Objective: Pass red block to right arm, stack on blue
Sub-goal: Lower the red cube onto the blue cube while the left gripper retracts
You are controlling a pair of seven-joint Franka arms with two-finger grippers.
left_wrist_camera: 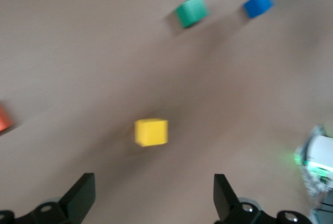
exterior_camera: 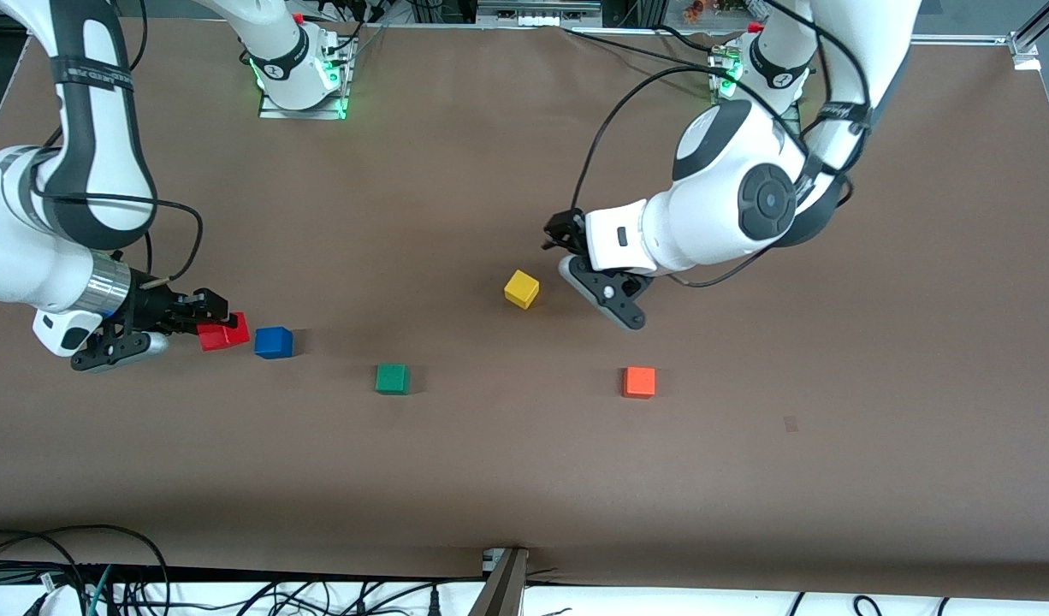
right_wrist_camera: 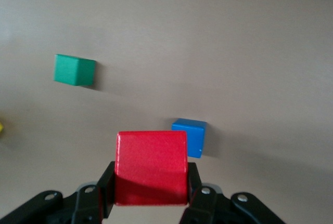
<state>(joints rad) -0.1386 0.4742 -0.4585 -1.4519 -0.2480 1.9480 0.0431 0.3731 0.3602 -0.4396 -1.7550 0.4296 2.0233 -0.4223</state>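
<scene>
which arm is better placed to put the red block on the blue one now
Right. Its end effector already grips the red block, right beside the blue block. The left end effector is open, over the table near the yellow block.

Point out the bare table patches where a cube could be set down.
Bare brown table runs nearer the camera than the small green cube and small orange cube, and between them. It is crowded where the right gripper holds the small red cube beside the small blue cube.

orange cube [left_wrist_camera: 2, 118] cut off at edge, left wrist view blurred
</scene>
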